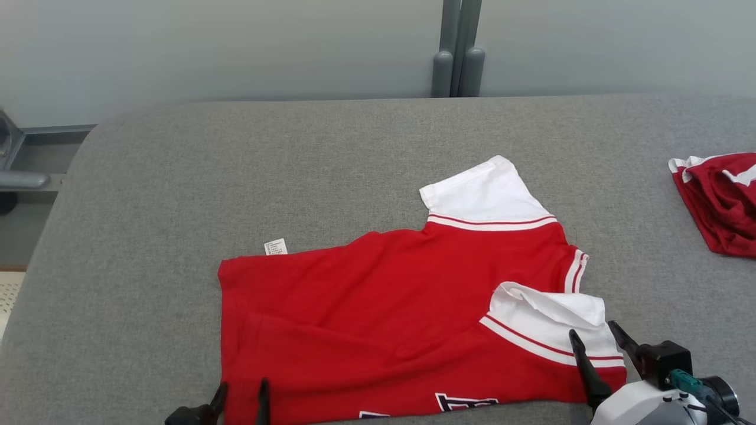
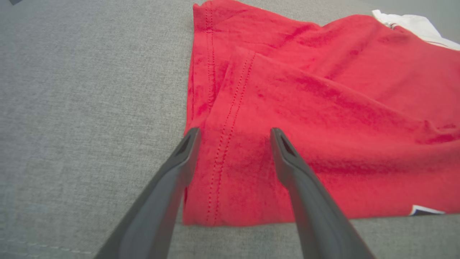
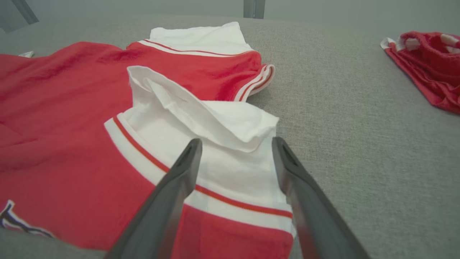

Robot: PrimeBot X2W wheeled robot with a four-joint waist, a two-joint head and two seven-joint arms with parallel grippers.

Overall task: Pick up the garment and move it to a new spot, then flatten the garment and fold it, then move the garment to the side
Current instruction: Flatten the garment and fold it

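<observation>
The garment (image 1: pixel 390 301) is a red shirt with white sleeves, lying partly folded on the grey table (image 1: pixel 177 195), one white sleeve pointing to the far side and the other crumpled near the front right. My left gripper (image 1: pixel 242 394) stands open at the shirt's front-left hem corner; in the left wrist view the left gripper (image 2: pixel 233 135) straddles the stitched red hem (image 2: pixel 230 126). My right gripper (image 1: pixel 593 332) is open over the near white sleeve (image 1: pixel 555 319); in the right wrist view the right gripper (image 3: pixel 236 144) frames the folded white sleeve (image 3: pixel 222 126). Neither holds cloth.
A second red-and-white garment (image 1: pixel 720 200) lies bunched at the table's right edge, also visible as a red heap (image 3: pixel 427 64). A small white tag (image 1: pixel 275 247) sticks out at the shirt's far-left edge. Grey wall and a post (image 1: pixel 458 53) stand behind the table.
</observation>
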